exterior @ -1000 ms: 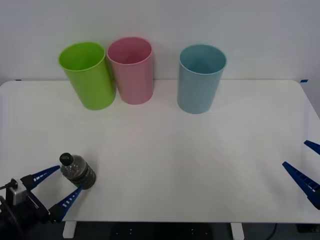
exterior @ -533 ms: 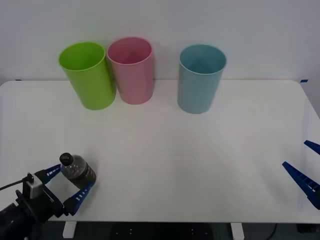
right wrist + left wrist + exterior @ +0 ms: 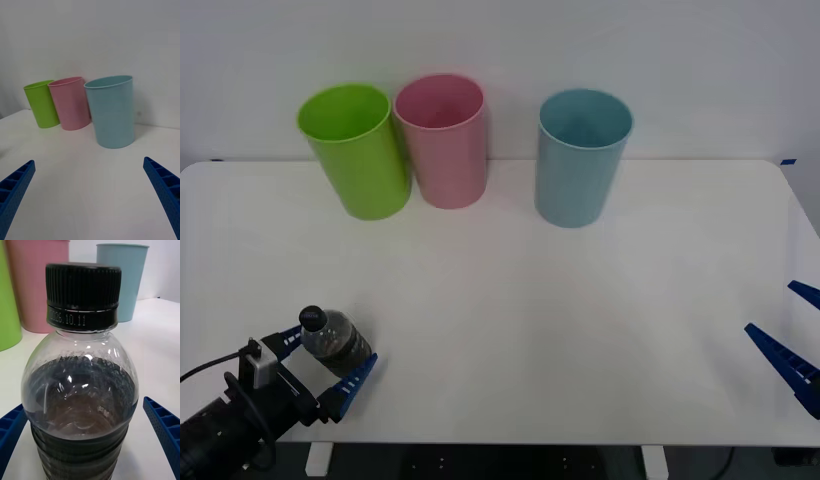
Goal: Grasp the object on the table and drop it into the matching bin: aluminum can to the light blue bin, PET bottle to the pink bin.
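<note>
Forward has gone the left gripper [image 3: 330, 362] over the last second, sliding in from the seven o'clock corner so that its blue fingers now reach along both sides of the bottle [image 3: 333, 341]. One finger lies on each flank of the bottle, spread apart with a gap showing on either side in the left wrist view, so nothing is clamped yet. My reading is that the approach is nearly finished and closing comes next.

On the table [image 3: 510, 300], the three bins stand in a row at twelve o'clock. The green bin [image 3: 357, 150] and the pink bin [image 3: 442, 140] stand just beside each other, perhaps touching; the light blue bin [image 3: 580, 155] stands apart toward one o'clock. What can be seen of their insides holds nothing; their bottoms are hidden.

The bottle stands upright near the table's seven o'clock edge, well apart from the pink bin it belongs in, black cap [image 3: 83, 292] on, a dark label around its lower body.

The right gripper [image 3: 792, 345] waits spread wide at the four o'clock edge.
</note>
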You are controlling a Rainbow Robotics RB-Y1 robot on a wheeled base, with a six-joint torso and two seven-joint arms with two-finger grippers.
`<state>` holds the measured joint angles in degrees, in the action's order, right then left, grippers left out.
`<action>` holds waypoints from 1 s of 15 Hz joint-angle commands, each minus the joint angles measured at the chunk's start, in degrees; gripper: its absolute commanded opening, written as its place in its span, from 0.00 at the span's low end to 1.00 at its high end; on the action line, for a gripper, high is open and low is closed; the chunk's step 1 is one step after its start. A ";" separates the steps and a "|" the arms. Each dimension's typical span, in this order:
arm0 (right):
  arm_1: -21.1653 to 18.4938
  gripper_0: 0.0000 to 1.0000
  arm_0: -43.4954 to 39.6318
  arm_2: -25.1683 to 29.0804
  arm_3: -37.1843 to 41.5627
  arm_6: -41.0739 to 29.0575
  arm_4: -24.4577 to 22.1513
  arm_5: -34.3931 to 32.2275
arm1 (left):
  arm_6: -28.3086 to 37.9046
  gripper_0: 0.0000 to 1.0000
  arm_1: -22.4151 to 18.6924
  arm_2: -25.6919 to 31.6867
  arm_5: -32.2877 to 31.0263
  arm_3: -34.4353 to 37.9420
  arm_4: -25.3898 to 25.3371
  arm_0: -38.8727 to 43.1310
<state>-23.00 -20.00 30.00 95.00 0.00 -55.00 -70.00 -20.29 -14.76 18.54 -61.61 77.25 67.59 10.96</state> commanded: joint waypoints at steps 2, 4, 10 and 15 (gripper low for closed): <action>0.00 1.00 0.00 0.00 0.00 0.00 0.00 0.00 | -0.01 0.11 -0.09 0.09 0.00 0.00 0.00 0.03; 0.00 1.00 0.00 0.00 0.00 0.00 0.00 0.00 | 0.16 0.00 0.00 0.09 0.00 0.00 0.00 0.03; 0.00 1.00 0.00 0.00 0.00 0.00 0.00 0.00 | 0.69 0.00 -0.09 1.32 0.00 0.00 0.00 0.38; 0.00 1.00 0.00 0.00 0.00 0.00 0.00 0.00 | 1.04 0.00 -0.09 3.08 -0.09 1.15 -0.79 0.65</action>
<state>-23.00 -20.00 30.00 95.00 0.00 -55.00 -70.00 -19.42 -14.84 21.25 -61.67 78.05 67.07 11.53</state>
